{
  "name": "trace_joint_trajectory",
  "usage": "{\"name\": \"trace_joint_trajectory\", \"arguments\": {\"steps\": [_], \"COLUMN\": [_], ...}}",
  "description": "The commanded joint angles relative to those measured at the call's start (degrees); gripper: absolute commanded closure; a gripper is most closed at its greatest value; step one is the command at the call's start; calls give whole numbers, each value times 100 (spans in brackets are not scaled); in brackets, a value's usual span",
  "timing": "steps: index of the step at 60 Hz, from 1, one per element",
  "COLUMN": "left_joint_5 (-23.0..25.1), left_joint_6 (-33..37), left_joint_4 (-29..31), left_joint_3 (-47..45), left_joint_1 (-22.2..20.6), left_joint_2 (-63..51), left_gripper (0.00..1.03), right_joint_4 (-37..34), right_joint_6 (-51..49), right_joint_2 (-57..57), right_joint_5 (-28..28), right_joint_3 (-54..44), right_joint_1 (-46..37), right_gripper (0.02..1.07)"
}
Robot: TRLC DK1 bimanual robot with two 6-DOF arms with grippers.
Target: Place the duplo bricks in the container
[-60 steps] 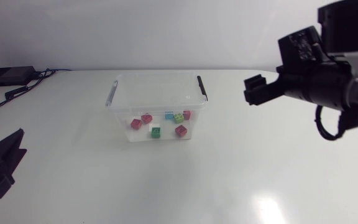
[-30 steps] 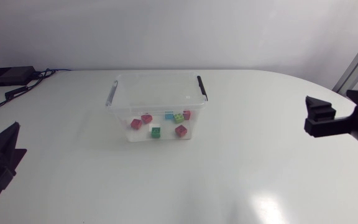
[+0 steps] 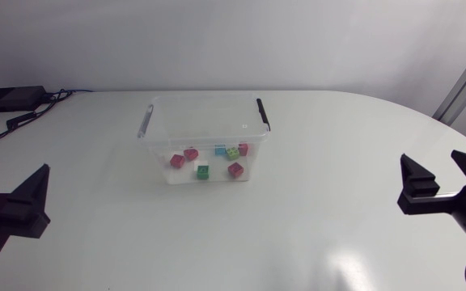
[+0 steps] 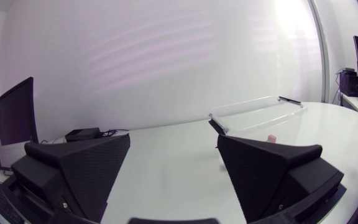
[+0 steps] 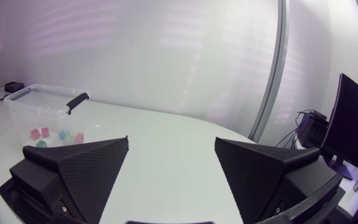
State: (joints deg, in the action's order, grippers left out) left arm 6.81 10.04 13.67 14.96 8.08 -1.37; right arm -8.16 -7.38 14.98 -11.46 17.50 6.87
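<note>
A clear plastic container [image 3: 204,98] with black handles stands at the table's middle. Inside lie several duplo bricks: red ones [image 3: 177,161] [image 3: 235,170], a dark green one [image 3: 203,171], a light green one [image 3: 232,153] and a blue one [image 3: 220,150]. My left gripper [image 3: 10,192] sits low at the left edge, open and empty, far from the box. My right gripper [image 3: 443,182] sits at the right edge, open and empty too. The left wrist view has the left gripper [image 4: 174,174] pointing to the left of the container [image 4: 253,109]. From the right gripper [image 5: 169,177], the container [image 5: 30,104] with its bricks [image 5: 43,132] lies off to the left.
A black box [image 3: 10,98] with cables lies at the back left corner of the table. Bare white tabletop [image 3: 314,210] stretches between the container and both grippers.
My right arm has come down from high at the back right to low at the right edge. My left gripper has turned, so both its fingers show now. The bricks have not moved.
</note>
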Motion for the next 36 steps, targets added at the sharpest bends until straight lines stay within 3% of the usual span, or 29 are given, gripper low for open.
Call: {"name": "trace_joint_trajectory", "arguments": {"steps": [1,36], "left_joint_5": [-108,-681], "left_joint_6": [-266,-1004], "left_joint_4": [-226,-1367], "left_joint_3": [-294,-1496], "left_joint_1": [-130,-808], "left_joint_2": [67,137], "left_gripper": [5,5], "right_joint_4": [178,816], "right_joint_6": [222,738], "right_joint_2": [-226,-1498], "right_joint_5": [141,1146], "right_joint_3": [-329,-1750], "right_joint_1": [-119,-687], "right_gripper": [7,7]}}
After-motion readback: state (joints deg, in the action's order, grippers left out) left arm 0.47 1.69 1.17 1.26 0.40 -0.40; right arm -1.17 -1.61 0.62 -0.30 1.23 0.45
